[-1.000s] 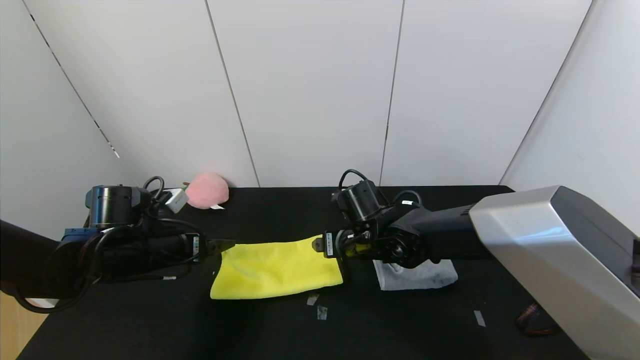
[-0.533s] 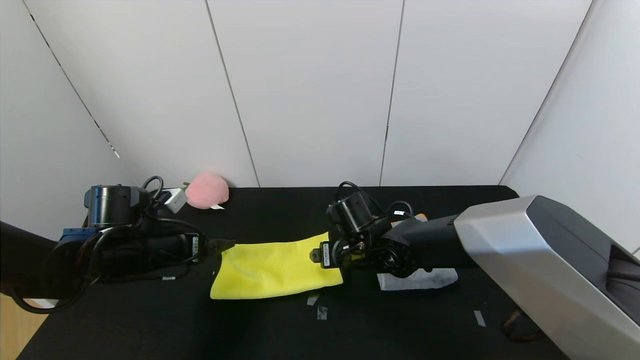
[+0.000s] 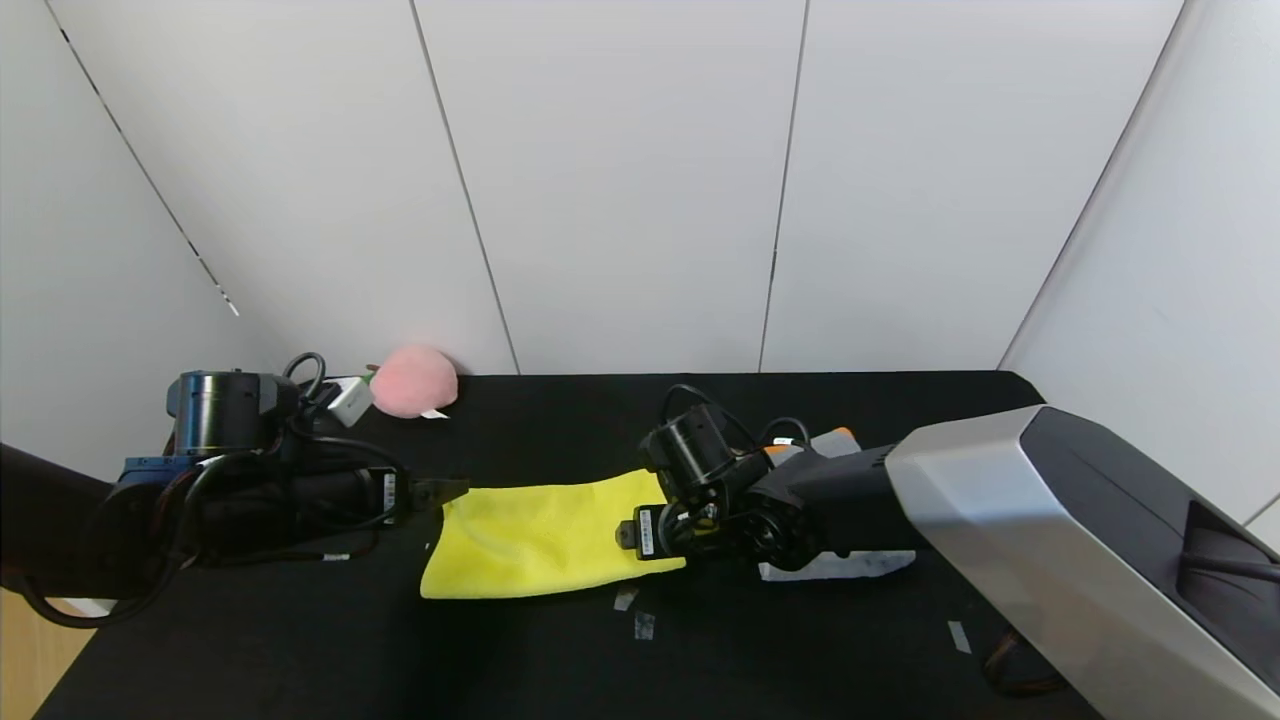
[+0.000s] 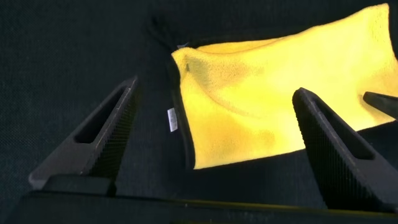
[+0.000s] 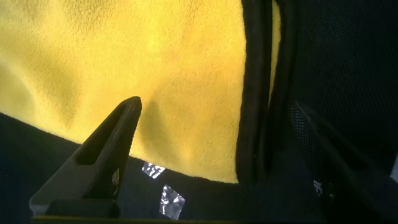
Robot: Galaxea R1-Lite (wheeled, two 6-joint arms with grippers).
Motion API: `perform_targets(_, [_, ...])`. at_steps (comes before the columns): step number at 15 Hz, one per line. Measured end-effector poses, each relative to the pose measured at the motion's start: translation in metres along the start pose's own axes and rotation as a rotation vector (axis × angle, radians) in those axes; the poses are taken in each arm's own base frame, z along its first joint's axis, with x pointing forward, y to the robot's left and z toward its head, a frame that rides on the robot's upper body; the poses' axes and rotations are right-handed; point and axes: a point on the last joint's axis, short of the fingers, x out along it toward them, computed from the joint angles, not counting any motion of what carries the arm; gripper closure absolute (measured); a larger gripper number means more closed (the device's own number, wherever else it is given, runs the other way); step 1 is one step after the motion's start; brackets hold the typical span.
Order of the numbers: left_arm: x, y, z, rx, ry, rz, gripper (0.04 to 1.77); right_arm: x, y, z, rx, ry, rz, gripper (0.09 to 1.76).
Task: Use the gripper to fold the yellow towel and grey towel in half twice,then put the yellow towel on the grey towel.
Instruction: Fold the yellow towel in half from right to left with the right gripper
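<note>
Right tool (image 3: 632, 535) spread wide over the yellow towel (image 3: 540, 537) edge, left tool (image 3: 452, 490) released at its far corner, grey towel (image 3: 840, 565) behind the right tool

No legible text — labels unreadable.

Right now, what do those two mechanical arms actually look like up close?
Both are mostly black, with looping black cables and round black cylinders on top. The right arm has a big silver casing; the left arm shows a blue part. Each pincer, left and right, has two dark wedge-shaped ribbed fingers.
</note>
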Motion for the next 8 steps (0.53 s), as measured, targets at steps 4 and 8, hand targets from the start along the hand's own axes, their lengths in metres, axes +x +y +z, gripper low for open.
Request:
perform_targets(4, [-0.0002,0.0007,-0.0004,-0.003,0.000,0.002,0.10,0.0022,0.0016,-0.0027,-0.002,0.005,0.001,0.15])
perform_targets(8, [0.0002,0.0008,-0.0011,-0.005,0.002,0.001,0.10,0.0035,0.0052,-0.0046,-0.007,0.006,0.007,0.15])
